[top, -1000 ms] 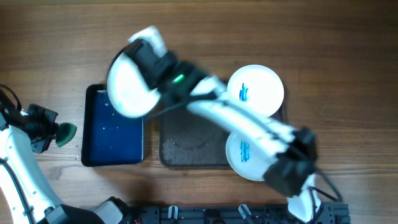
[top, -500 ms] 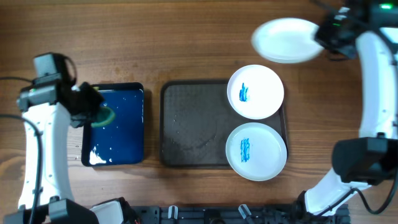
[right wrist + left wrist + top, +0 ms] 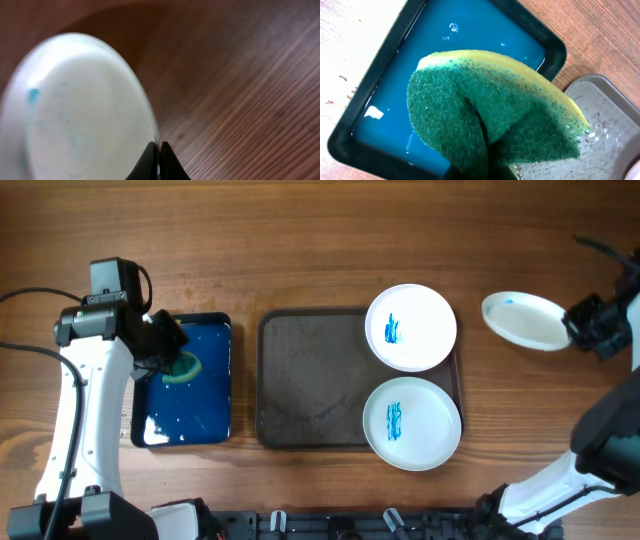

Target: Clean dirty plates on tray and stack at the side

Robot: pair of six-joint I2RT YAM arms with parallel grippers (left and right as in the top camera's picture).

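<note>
Plate (image 3: 523, 320) is pinched by rim in right gripper (image 3: 159, 150), right of tray (image 3: 300, 395), presumably for stacking; sponge (image 3: 485, 110) is clamped in left gripper (image 3: 165, 357), left of tray.

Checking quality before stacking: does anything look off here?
Yes. The held plate in the right gripper, tilted over the table beside the tray, shows a blue spot near its rim, so it doesn't look fully clean. The rear plate and front plate overhang the tray's rim.

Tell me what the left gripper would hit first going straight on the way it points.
Past the green-and-yellow sponge in the left gripper, probably the blue liquid in the glossy dark blue rectangular tray; depth is unclear.
</note>
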